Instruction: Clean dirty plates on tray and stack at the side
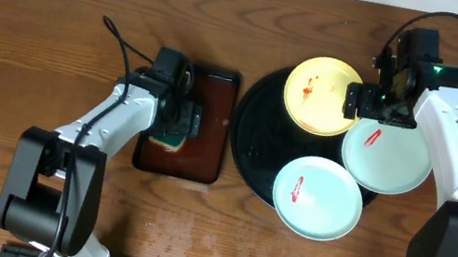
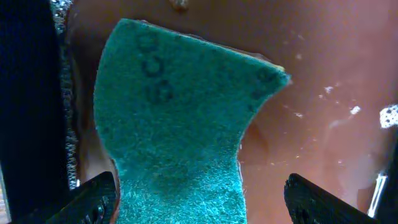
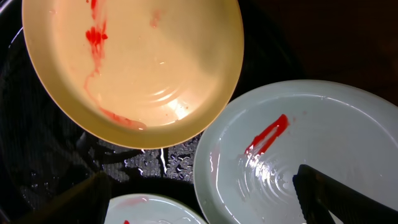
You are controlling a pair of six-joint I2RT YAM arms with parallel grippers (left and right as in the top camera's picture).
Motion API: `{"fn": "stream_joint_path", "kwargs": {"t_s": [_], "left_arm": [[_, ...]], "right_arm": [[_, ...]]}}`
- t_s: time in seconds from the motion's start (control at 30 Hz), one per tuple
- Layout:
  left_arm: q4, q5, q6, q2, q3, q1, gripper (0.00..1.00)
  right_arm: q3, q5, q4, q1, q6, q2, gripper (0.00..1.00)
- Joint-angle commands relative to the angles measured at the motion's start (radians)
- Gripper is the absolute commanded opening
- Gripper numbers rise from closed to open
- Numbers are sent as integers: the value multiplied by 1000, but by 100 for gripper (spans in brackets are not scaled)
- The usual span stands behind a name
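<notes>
On the glossy black tray point(image 1: 256, 133) all three plates carry red smears, and none is stacked at the side, so I judge the cleaning barely begun. The pale yellow plate point(image 1: 322, 95) lies at the tray's far edge, one mint plate point(image 1: 387, 155) overhangs the right rim, and the other mint plate point(image 1: 318, 198) overhangs the near rim. They are smooth, shallow rounds with faint concentric rings, and water beads on the tray between them. The right gripper point(image 3: 199, 196) hovers over them with its jaws apart and empty. The left gripper point(image 2: 199, 196) hangs over the rectangular brown tray point(image 1: 215, 98), which is wet and shiny, its jaws spread either side of a coarse green sponge point(image 2: 174, 124) with a waisted outline, not yet clamped on it.
</notes>
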Motion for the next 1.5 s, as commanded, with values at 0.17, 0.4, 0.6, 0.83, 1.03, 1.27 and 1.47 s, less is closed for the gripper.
{"fn": "stream_joint_path", "kwargs": {"t_s": [0.17,0.4,0.6,0.83,1.03,1.27,1.47], "left_arm": [[10,-78,21,29,10,-2,87],[28,-59,21,70,10,-4,78],[15,-60,21,57,13,-4,66],[10,-60,21,50,13,-4,61],[13,-60,21,50,13,-4,55],[18,-60,21,49,13,-4,68],[-13,-60,21,2,64,-1,68]], "right_arm": [[-7,10,-6,9,-8,1,93],[-7,10,-6,10,-8,1,93],[-7,10,-5,9,-8,1,93],[-7,10,-6,10,-8,1,93],[-7,10,-6,9,-8,1,93],[-7,10,-6,10,-8,1,93],[-7,10,-6,9,-8,1,94]]}}
